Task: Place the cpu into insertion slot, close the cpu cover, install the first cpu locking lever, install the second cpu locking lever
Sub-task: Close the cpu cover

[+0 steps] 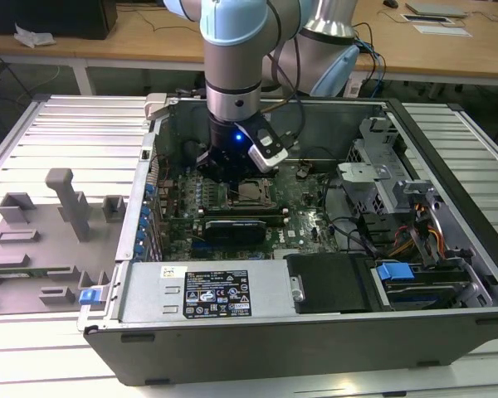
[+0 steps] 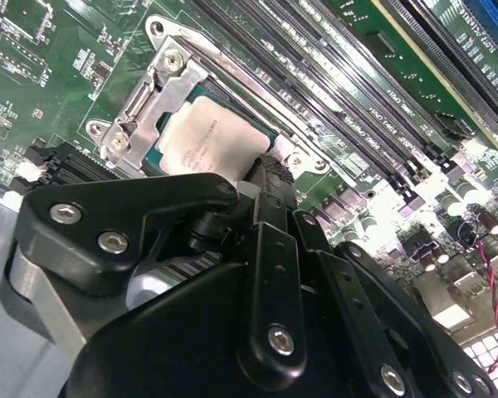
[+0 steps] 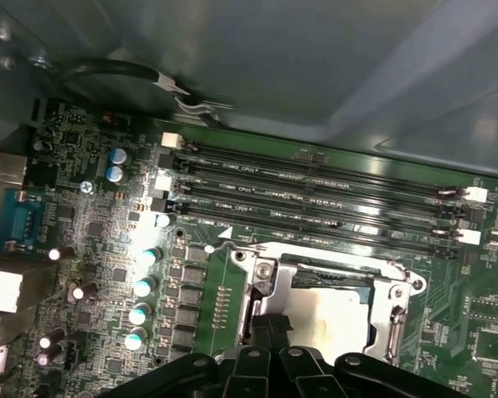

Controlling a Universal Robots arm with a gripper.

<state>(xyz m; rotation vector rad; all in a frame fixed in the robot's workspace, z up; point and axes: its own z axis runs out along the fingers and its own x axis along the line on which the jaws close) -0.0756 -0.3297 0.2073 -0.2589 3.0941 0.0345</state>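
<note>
CPU (image 2: 209, 137): flat silver-grey square chip, seated in the socket (image 3: 266, 274) on the green motherboard (image 1: 303, 224); seen in both wrist views (image 3: 328, 319) and, in the exterior view, as a small pale square (image 1: 253, 192) just beside the tool.

Cover (image 2: 145, 108): silver frame plate, lying flat over the chip's edges, the chip's top showing through its window.

Gripper (image 2: 270, 170): black, hanging low over the socket, its tip at the chip's near edge; whether it touches cannot be told. Fingers (image 3: 270, 327) drawn together, nothing between them.

Memory slots (image 3: 315, 178): long, dark, parallel, running alongside the socket.

Computer case (image 1: 315, 340): open, lying on its side, with the arm (image 1: 232, 83) reaching down into it.
</note>
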